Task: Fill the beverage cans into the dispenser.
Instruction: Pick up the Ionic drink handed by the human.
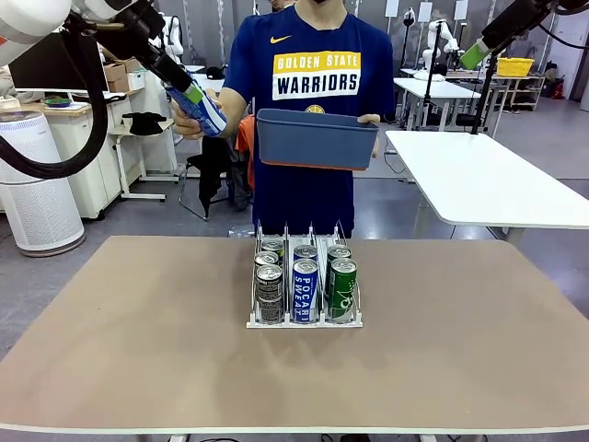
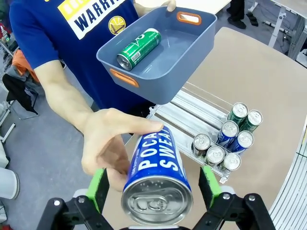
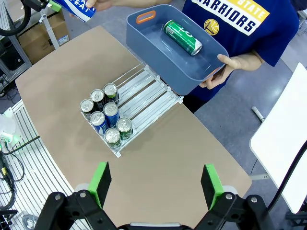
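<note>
**Desk:** What fills the scene, biggest first?

**Photographer:** A tan table (image 1: 138, 350). A person (image 1: 313, 55) in a blue shirt stands at its far side. The person's left hand (image 3: 230, 67) holds a blue-grey tub (image 1: 313, 143) above the far edge.

**Desk:** And the dispenser?

**Photographer:** The clear dispenser (image 1: 304, 323) sits mid-table. Seven cans stand upright at its robot-side end, three in the left lane and two in each of the others. The dark cans (image 1: 269, 295) are in the robot's left lane, the blue cans (image 1: 305, 287) in the middle and the green cans (image 1: 342, 290) on the right. The far stretch of each lane shows bare rails.

**Desk:** Where are the grippers?

**Photographer:** The left gripper (image 2: 154, 178) is raised near the person, with its jaws spread wide. A blue can (image 2: 152, 153) lies between its fingers, lid toward the wrist. There is a gap at each green pad, so the can is not clamped. The person's right hand (image 2: 108, 148) holds that can's far end. The right gripper (image 3: 156, 175) hangs high over the table, released, with nothing between its fingers.

**Desk:** Anything smaller?

**Photographer:** One green can (image 2: 139, 48) lies on its side in the tub.
</note>
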### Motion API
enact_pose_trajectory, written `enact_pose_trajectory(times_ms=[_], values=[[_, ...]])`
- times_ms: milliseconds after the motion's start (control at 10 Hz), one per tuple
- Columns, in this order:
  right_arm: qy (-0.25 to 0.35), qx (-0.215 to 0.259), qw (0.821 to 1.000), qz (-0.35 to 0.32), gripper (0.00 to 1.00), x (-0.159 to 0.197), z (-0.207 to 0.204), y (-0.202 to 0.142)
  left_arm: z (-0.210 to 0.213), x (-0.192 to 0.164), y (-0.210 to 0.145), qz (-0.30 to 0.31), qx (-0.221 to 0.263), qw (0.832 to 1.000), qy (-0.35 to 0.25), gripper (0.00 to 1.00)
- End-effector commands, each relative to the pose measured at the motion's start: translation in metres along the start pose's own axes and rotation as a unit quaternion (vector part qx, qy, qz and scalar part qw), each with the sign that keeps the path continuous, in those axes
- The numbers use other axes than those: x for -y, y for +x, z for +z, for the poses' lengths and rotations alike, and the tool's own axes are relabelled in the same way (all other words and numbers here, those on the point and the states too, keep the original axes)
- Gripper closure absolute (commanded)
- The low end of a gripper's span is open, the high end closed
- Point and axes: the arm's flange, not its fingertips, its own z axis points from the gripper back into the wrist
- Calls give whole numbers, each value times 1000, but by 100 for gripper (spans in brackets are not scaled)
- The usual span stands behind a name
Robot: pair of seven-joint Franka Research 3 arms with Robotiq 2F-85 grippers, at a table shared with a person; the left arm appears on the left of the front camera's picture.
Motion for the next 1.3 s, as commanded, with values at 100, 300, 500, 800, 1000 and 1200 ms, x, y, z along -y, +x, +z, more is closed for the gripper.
enact_pose_trajectory(times_ms=[100,300,500,800,1000,1200], values=[[0,0,1000,0,0,0,0,0,-10,-5,-12,-5,19,1000,-2,0],[0,0,1000,0,0,0,0,0,-4,-1,-2,2,-1,1000,0,0],[0,0,1000,0,0,0,0,0,-7,-2,-3,4,0,1000,3,0],[0,0,1000,0,0,0,0,0,-5,0,-5,-19,-2,1000,1,100],[0,0,1000,0,0,0,0,0,-5,-1,-6,-15,-12,1000,3,100],[0,0,1000,0,0,0,0,0,-3,1,-8,-7,-24,1000,5,100]])
